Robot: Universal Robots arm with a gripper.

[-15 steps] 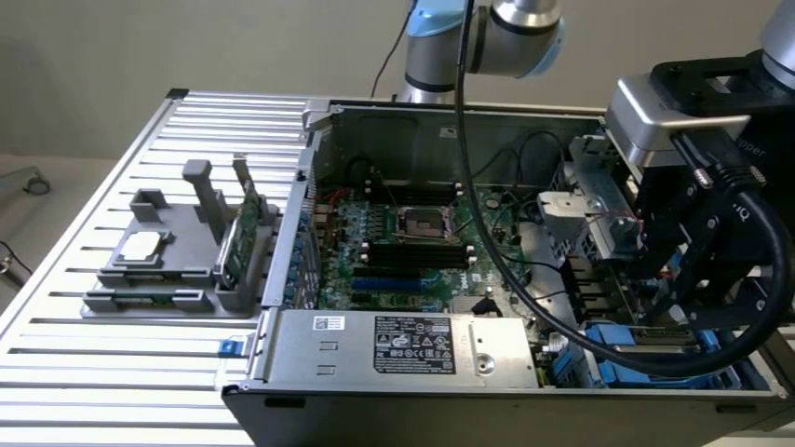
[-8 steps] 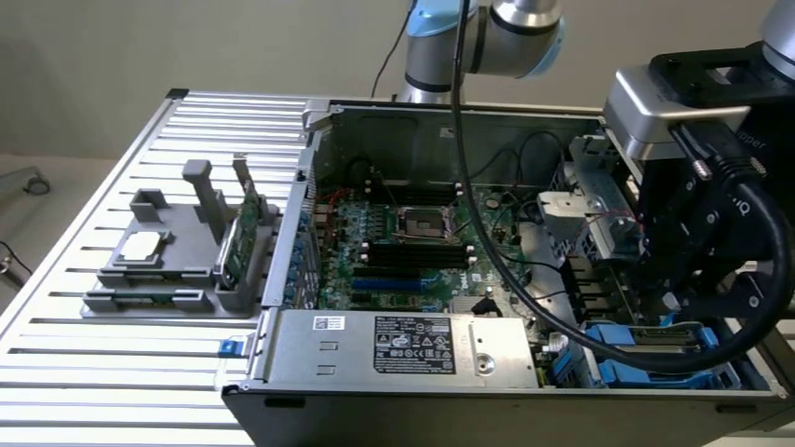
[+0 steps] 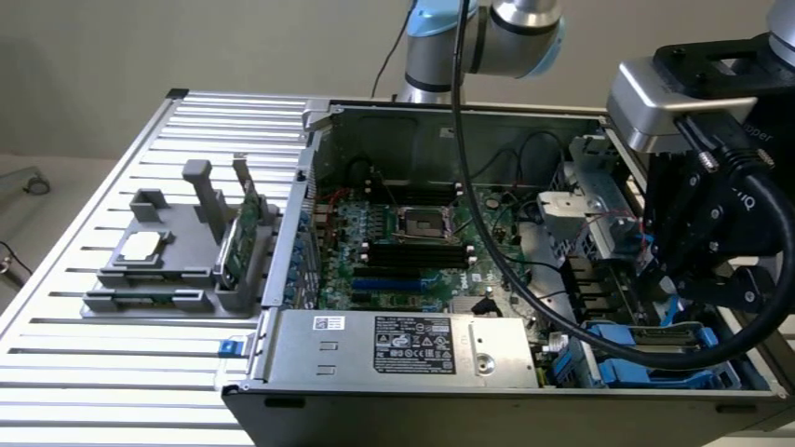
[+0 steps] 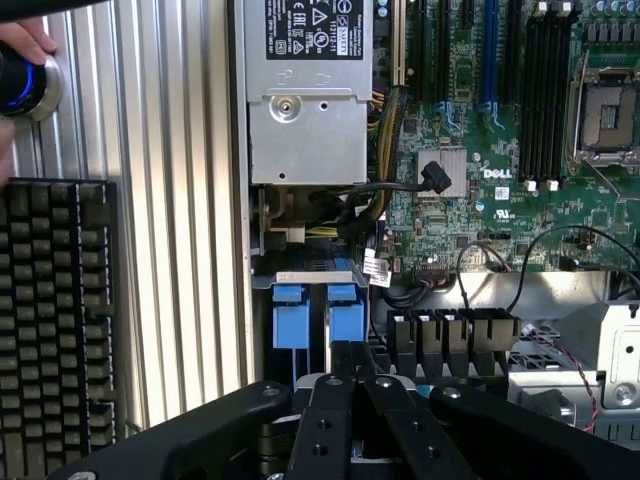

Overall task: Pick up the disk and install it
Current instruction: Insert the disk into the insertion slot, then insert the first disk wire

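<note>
The disk (image 3: 658,343) stands on edge in the drive bay at the near corner of the open computer case, on the exterior view's right. Its blue carrier frame shows there, and its two blue tabs (image 4: 300,322) show in the wrist view. My gripper (image 3: 695,284) hangs just above that bay. In the wrist view the black gripper (image 4: 346,362) has its fingers pressed together, right beside the blue tabs. I see nothing held between them. Whether the fingertips touch the carrier I cannot tell.
A silver power supply (image 3: 397,345) sits next to the bay, with the motherboard (image 3: 397,242) behind it and black cables crossing over. A grey holder (image 3: 186,265) on the slatted table carries a chip (image 3: 141,247) and a green card (image 3: 236,237). A keyboard (image 4: 55,320) and a hand (image 4: 25,40) on a blue-lit knob are beside the case.
</note>
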